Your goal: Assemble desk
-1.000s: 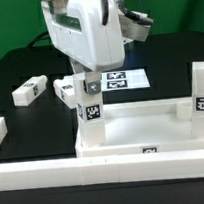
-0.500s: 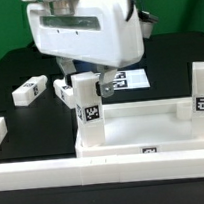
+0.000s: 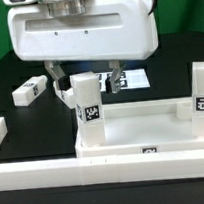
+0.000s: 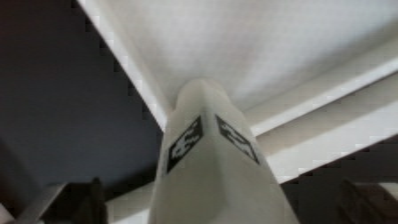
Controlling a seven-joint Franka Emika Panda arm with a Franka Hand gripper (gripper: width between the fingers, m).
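The tool (image 3: 86, 81) now stands wide. Its two fingers (image 3: 56, 78) are spread to either side of the near leg (image 3: 87, 103) with a gap showing on each side, so nothing is held. A second ago they were closed in on that leg's upper end. The white hand fills more of the exterior view than it did then and a finger covers part of the marker board (image 3: 134, 79) behind it. The near leg has not shifted: it stands upright in the corner of the desk top (image 3: 142, 120) on the exterior view's left, with a tag facing the camera. The far leg (image 3: 203, 93) stands upright at the corner on the exterior view's right, as before. On the black worktop (image 3: 16, 62) behind the desk top, a loose leg (image 3: 29, 90) lies well off to the exterior view's left. A second loose leg (image 3: 63, 90) lies just beside the near leg. Both are unmoved. The desk top lies just behind the long white border rail (image 3: 56, 174). In the wrist view the near leg (image 4: 217, 150) points toward the camera with tagged faces, against blurred white edges.
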